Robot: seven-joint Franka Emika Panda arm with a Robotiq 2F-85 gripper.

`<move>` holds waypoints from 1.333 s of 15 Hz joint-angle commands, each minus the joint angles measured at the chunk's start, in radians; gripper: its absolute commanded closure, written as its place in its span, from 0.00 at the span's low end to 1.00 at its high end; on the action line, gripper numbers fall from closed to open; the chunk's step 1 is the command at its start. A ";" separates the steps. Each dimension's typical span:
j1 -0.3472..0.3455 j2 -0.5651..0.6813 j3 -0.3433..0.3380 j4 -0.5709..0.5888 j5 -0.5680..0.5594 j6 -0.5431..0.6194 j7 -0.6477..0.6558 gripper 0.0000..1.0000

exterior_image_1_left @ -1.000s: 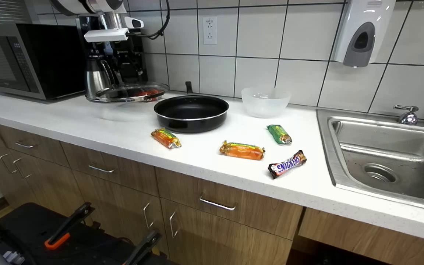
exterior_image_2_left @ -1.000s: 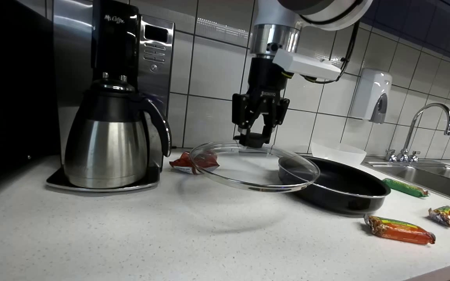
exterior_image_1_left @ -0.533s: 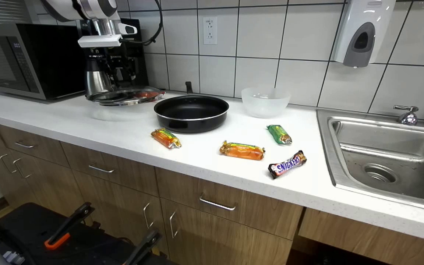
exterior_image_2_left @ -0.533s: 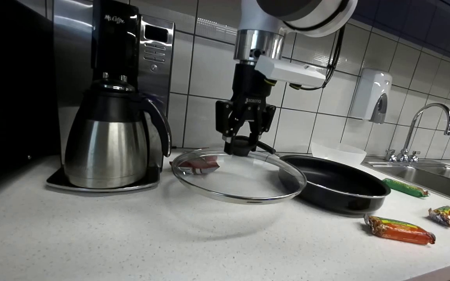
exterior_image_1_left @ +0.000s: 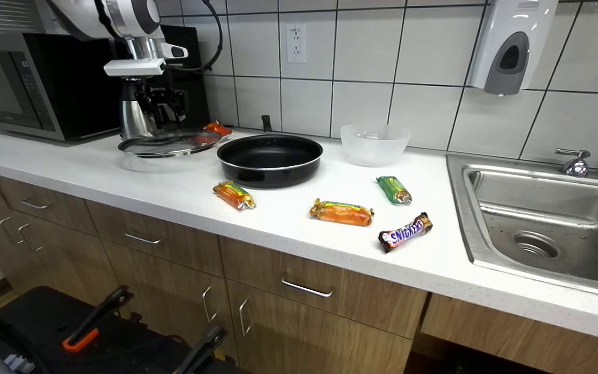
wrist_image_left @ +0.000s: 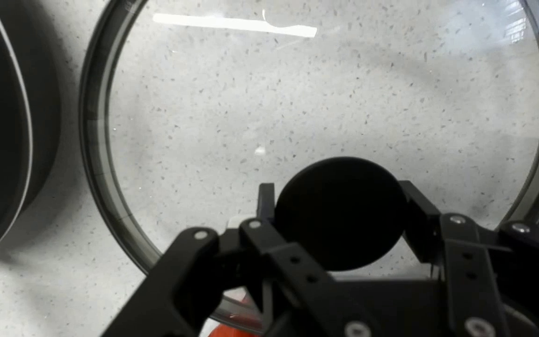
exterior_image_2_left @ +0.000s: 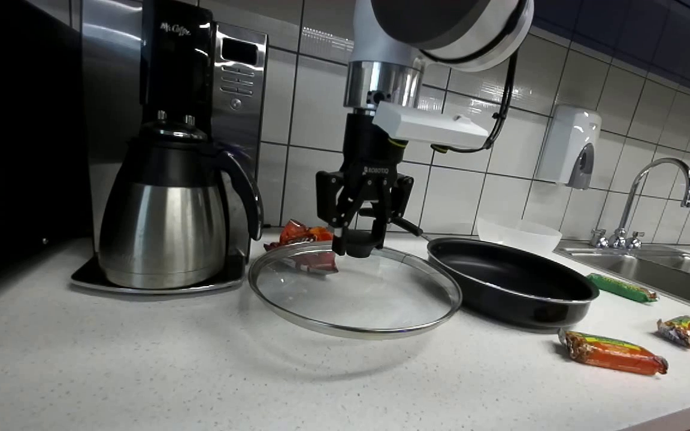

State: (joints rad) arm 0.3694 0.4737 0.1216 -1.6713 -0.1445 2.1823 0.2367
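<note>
Gripping a glass lid [exterior_image_2_left: 375, 299] by its black knob [wrist_image_left: 342, 215], the gripper [exterior_image_2_left: 359, 242] hovered over the white counter [exterior_image_2_left: 141, 359].
Its fingers [wrist_image_left: 265, 203] pressed the knob from both sides, and the lid hung nearly level, held just above the counter. In the wrist view, a narrow gap showed between the lid and the black pan [wrist_image_left: 42, 117] beside it. In an exterior view, a red packet [exterior_image_2_left: 297, 231] lay partly behind the glass, and the steel carafe [exterior_image_2_left: 165, 230] stood nearby.
</note>
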 commanded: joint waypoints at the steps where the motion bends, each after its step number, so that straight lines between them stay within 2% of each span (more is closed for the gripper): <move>1: 0.001 -0.026 0.012 0.011 0.004 -0.010 0.026 0.61; 20: 0.008 -0.129 0.058 -0.155 0.024 0.019 0.022 0.61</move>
State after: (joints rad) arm 0.3875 0.4214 0.1646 -1.7615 -0.1408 2.1934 0.2390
